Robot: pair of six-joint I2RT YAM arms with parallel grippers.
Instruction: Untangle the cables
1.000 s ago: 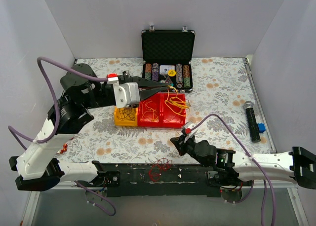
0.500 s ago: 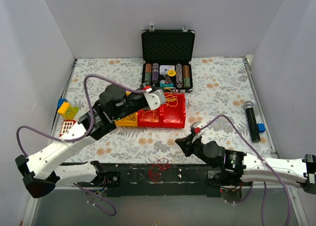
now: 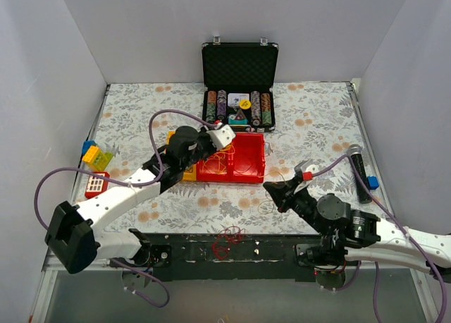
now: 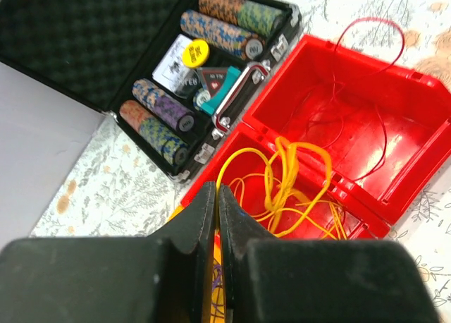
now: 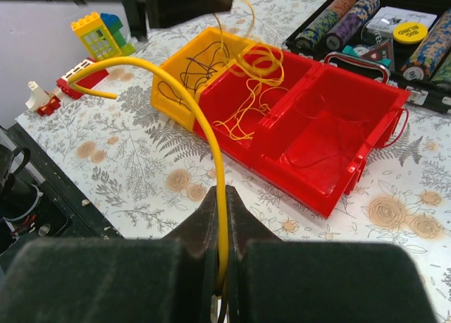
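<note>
**Cables and grippers, wrist views.** The left gripper [image 4: 215,190] is shown shut above the red bin [image 4: 421,90]; whether a strand is pinched cannot be told. The yellow-orange loops [image 4: 283,178] are seen in one compartment of the bin. The red wire [image 4: 370,18] is seen in the other, with one loop hung over the rim. Dark wires [image 5: 192,70] are contained in the adjoining yellow bin [image 5: 171,106]. The right gripper [image 5: 220,192] is closed on a yellow strand [image 5: 213,157], which is arched above the table.

Chip case [image 3: 239,65] behind red bins [image 3: 243,177]; mic [image 3: 360,171] R side, blocks [image 3: 95,156] L.
</note>
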